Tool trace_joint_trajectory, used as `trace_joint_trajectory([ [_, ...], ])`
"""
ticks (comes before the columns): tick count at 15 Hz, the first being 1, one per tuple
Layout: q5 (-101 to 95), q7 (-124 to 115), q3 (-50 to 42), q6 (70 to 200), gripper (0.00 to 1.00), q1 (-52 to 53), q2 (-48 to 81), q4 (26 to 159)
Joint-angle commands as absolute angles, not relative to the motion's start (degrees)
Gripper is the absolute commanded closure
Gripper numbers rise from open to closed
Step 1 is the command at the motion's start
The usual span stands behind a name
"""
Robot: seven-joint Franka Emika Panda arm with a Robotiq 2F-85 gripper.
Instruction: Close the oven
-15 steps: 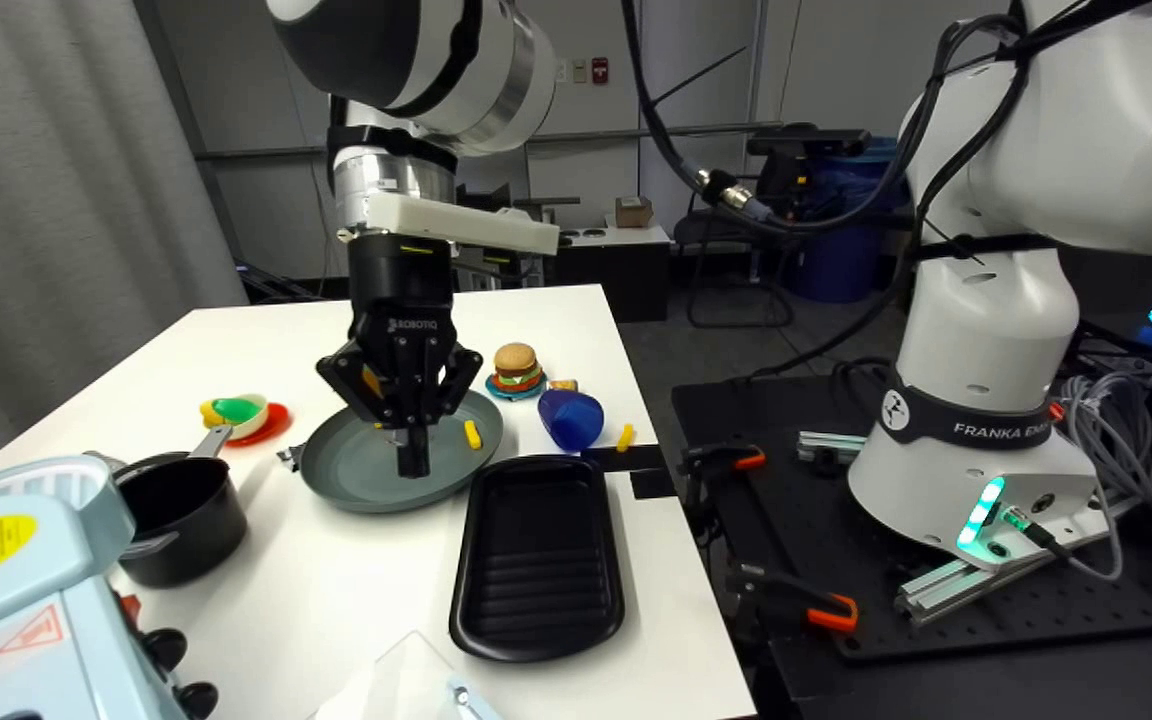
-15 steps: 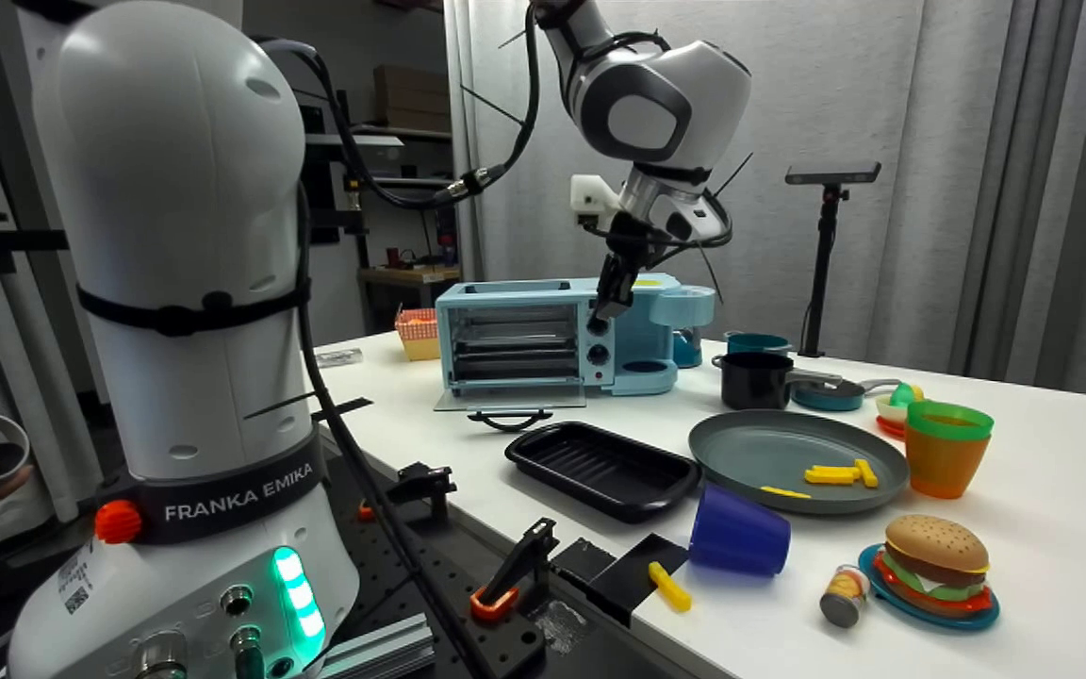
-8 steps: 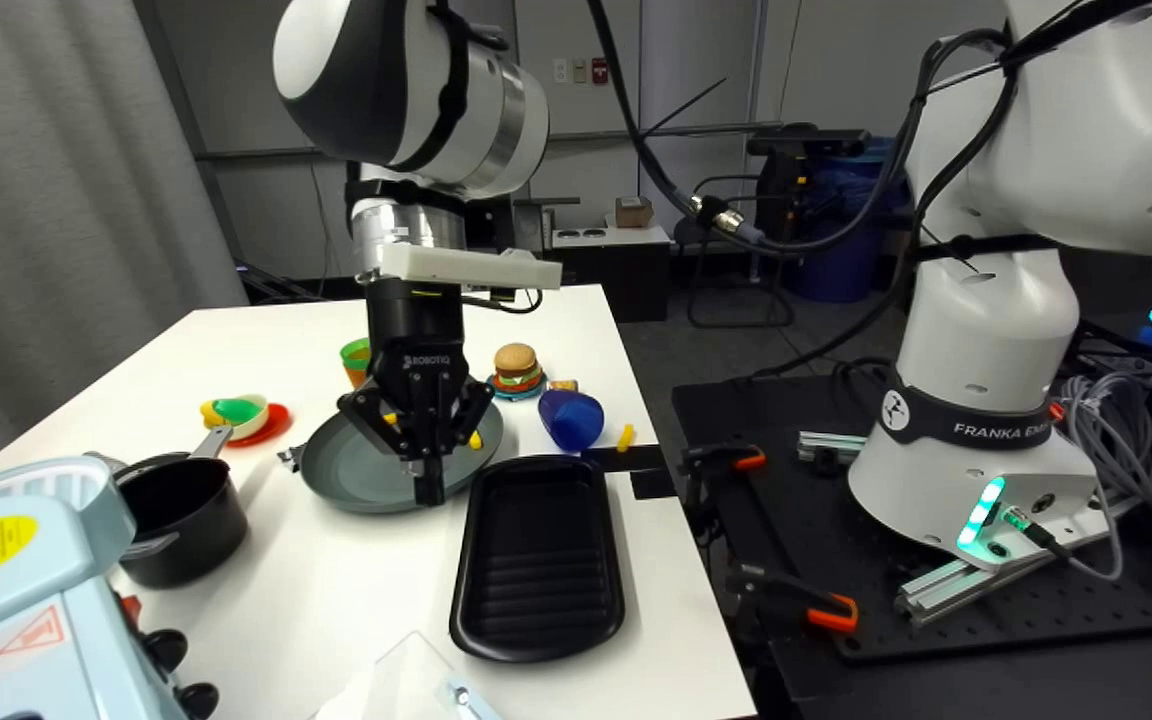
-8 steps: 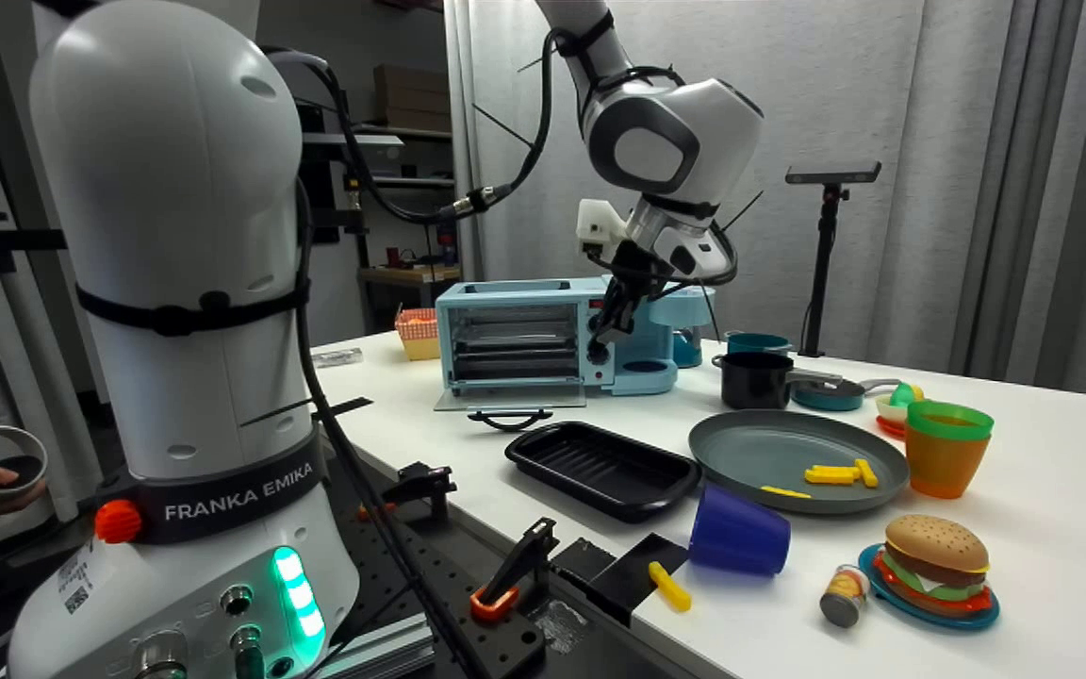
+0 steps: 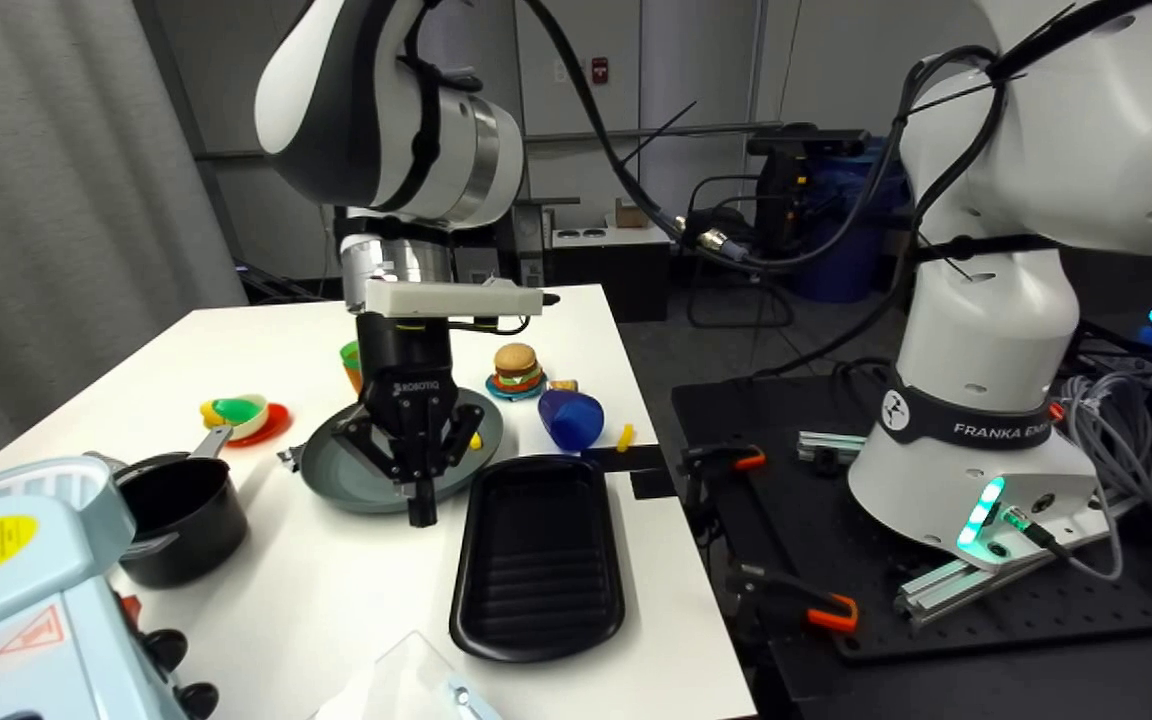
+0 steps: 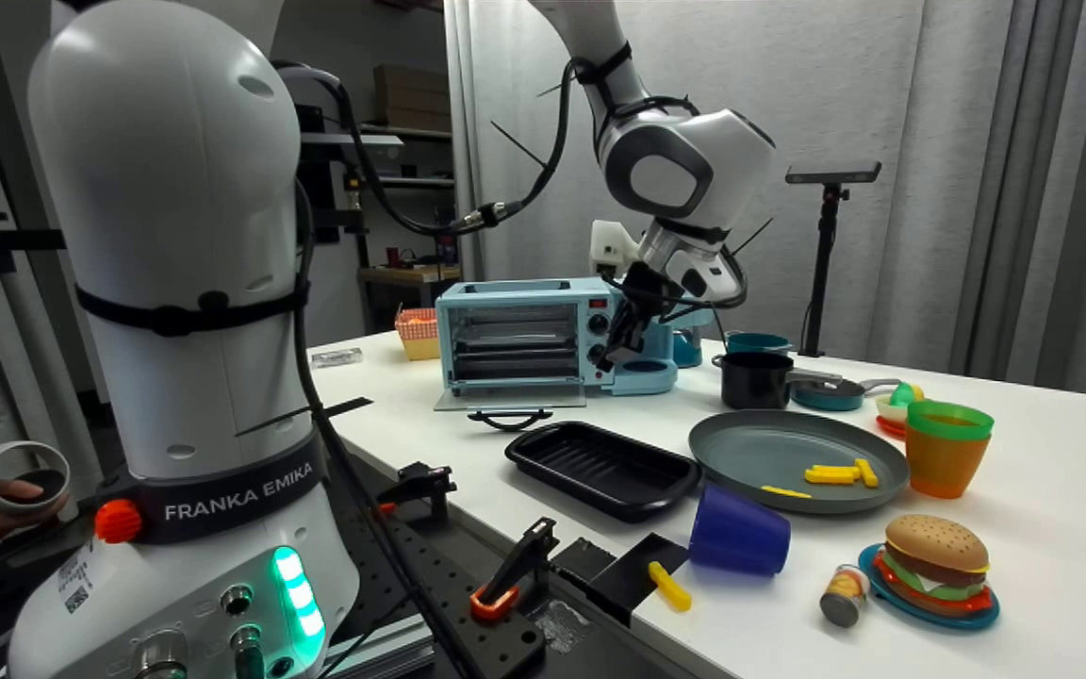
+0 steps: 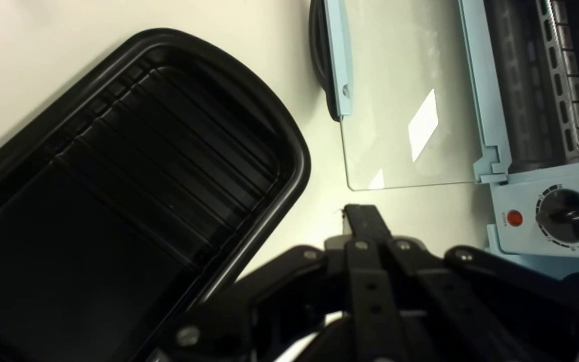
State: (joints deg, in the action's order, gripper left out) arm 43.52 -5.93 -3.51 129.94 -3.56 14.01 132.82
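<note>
Light-blue toaster oven [image 6: 543, 339] on the bench [image 6: 1052, 490], glass door [image 7: 400, 75] folded down, black handle [image 7: 319, 55] along its outer edge; not closed yet. Claw [image 7: 366, 215] narrow, both sides together. Hangs over the bench in front of the oven; in the wrist view it ends just beside the door's near corner, between the black ribbed pan [image 7: 58, 251] and the timer knob [image 7: 566, 216]. It's above the height of the door; can't tell by how much.

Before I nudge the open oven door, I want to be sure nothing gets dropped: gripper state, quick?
Gripper: closed, holding nothing.
</note>
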Motion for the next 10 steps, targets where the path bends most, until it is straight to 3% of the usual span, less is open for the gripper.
trace_joint_trajectory([
  [1,46.1,-4.0,-2.9,130.3,1.0,-4.7,17.8,129.8],
  [10,47.6,-3.4,-2.2,130.1,1.0,-5.2,24.5,125.5],
])
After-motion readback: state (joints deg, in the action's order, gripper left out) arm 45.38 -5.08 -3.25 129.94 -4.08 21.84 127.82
